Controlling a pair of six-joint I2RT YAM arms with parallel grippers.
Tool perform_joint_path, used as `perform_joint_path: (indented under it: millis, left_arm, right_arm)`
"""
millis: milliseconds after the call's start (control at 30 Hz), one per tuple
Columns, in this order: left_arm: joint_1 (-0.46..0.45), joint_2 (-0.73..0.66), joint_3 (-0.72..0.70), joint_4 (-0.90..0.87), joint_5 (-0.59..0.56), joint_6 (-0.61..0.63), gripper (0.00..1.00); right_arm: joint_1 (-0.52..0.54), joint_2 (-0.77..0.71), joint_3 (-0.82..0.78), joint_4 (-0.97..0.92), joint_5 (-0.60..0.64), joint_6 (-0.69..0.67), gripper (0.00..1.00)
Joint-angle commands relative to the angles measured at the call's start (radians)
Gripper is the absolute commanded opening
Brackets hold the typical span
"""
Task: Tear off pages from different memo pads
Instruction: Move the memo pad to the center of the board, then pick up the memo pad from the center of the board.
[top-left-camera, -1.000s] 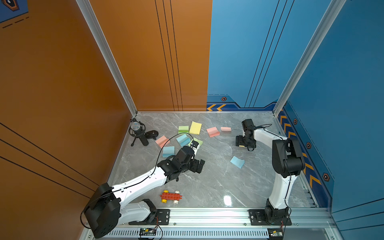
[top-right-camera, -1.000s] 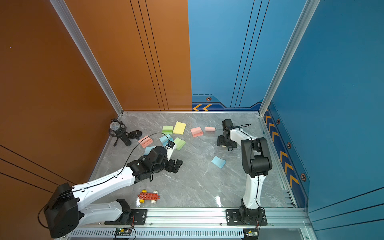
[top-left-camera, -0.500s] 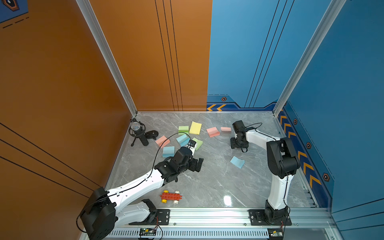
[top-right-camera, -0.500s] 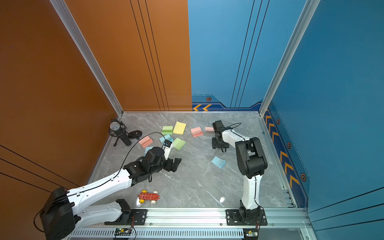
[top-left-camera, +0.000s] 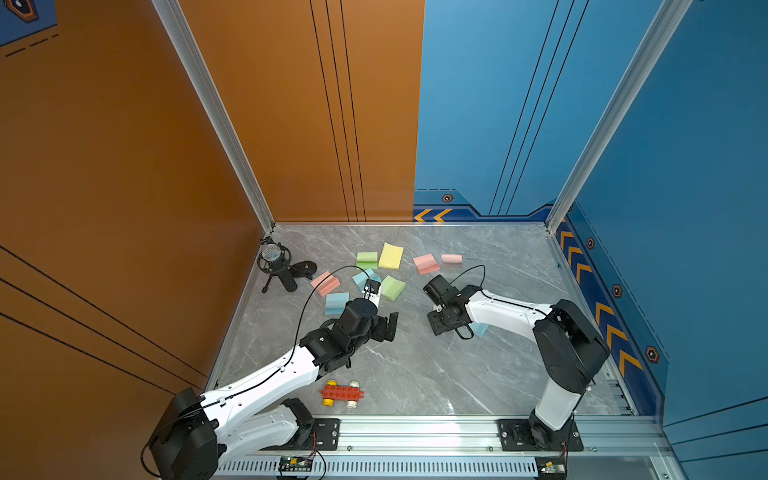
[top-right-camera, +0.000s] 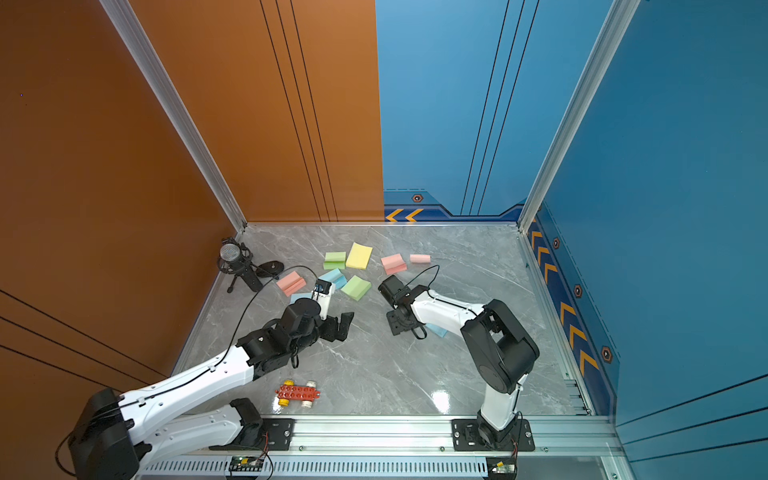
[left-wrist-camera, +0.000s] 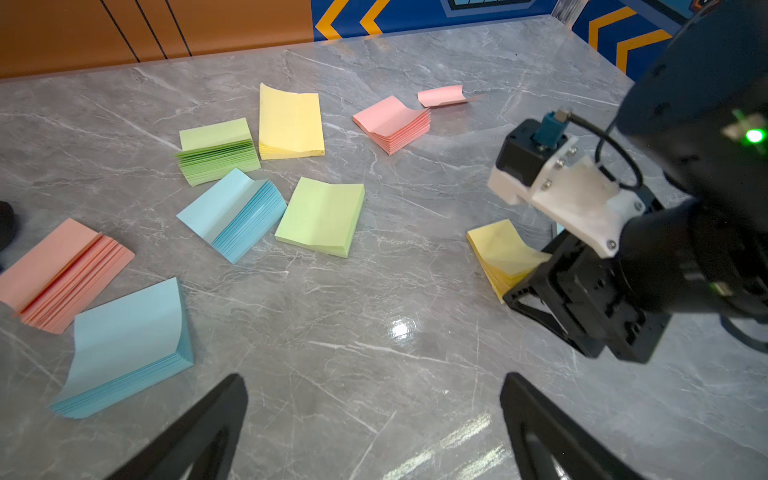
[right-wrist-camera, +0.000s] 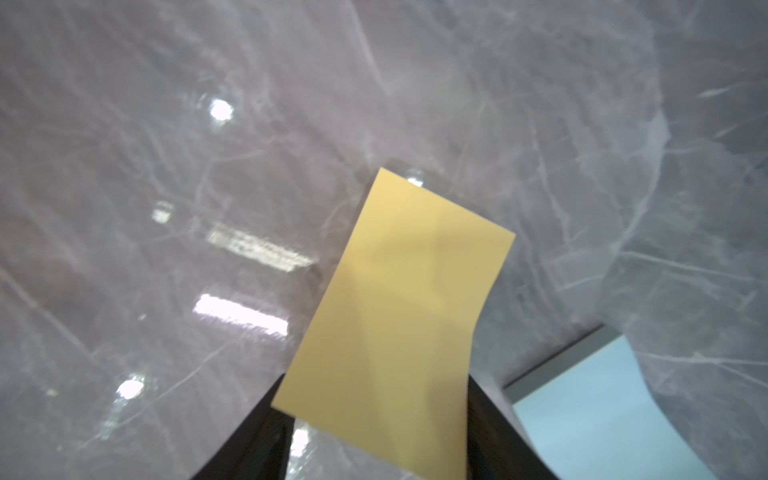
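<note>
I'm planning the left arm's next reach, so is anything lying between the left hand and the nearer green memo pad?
Nothing visible does. Only bare table lies between the open left hand and that green memo pad. The right hand, gripping a yellow memo pad, is off to one side.

both top views: high, looking down, whole table (top-left-camera: 415, 374) shared | wrist views: close, low over table

a: memo pads (left-wrist-camera: 320, 216)?
b: seven pastel blocks on the bench (left-wrist-camera: 374, 324), clustered, some fanned. small yellow pad (left-wrist-camera: 496, 249) apart, top sheet curled up.
a: torn off?
b: pink page (left-wrist-camera: 441, 95) curled beside far pink pad (left-wrist-camera: 392, 124); blue page (top-left-camera: 481, 330) alone.
</note>
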Motion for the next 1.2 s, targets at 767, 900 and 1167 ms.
perform_joint_path:
  millis: [767, 900, 1167]
  left_arm:
    - [-0.032, 0.549, 0.134, 0.111, 0.513, 0.118, 0.99]
    - [-0.042, 0.614, 0.167, 0.110, 0.499, 0.107, 0.98]
    - [-0.039, 0.669, 0.201, 0.104, 0.485, 0.063, 0.95]
  right_arm:
    - [-0.078, -0.680, -0.318, -0.061, -0.002, 0.116, 0.87]
    - [-0.094, -0.745, -0.359, -0.061, -0.013, 0.112, 0.88]
    - [-0.098, -0.756, -0.399, -0.056, -0.025, 0.104, 0.88]
